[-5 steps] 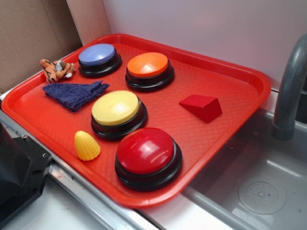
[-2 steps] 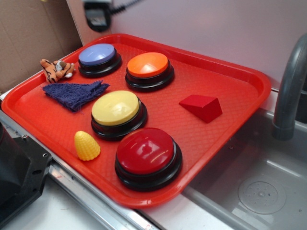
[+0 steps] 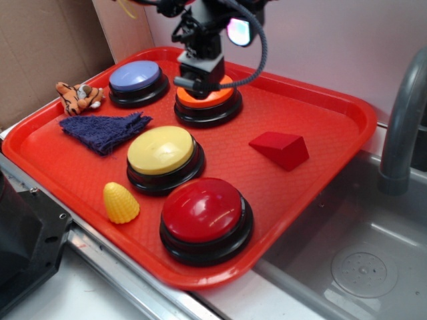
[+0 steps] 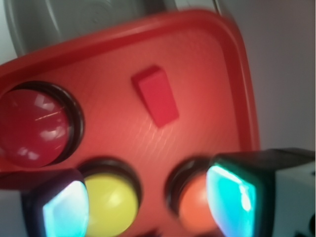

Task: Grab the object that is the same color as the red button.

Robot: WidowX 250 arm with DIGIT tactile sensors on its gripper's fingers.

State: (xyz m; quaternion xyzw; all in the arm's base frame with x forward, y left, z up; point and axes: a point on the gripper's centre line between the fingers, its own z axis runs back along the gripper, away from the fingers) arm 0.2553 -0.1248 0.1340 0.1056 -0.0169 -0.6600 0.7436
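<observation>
The claw [image 3: 200, 80] hangs over the orange button [image 3: 207, 99], at the far side of the red tray [image 3: 347, 107]. From the wrist view its two lit fingers [image 4: 232, 197] stand well apart with nothing between them, so it looks wide open and empty. The dark-red wedge block [image 3: 280, 149] lies flat on the tray, to the right of the orange button and beyond the red button [image 3: 203, 212], touching neither.

The main risk, as I judge it, is the wedge's sloped face: pads closing on the slant could squeeze it out sideways. A low sweep from the orange button might also clip that dome.

Around the wedge there is open tray floor on every side. The tray's raised right rim is nearest, with the grey faucet [image 3: 403, 127] past it.
</observation>
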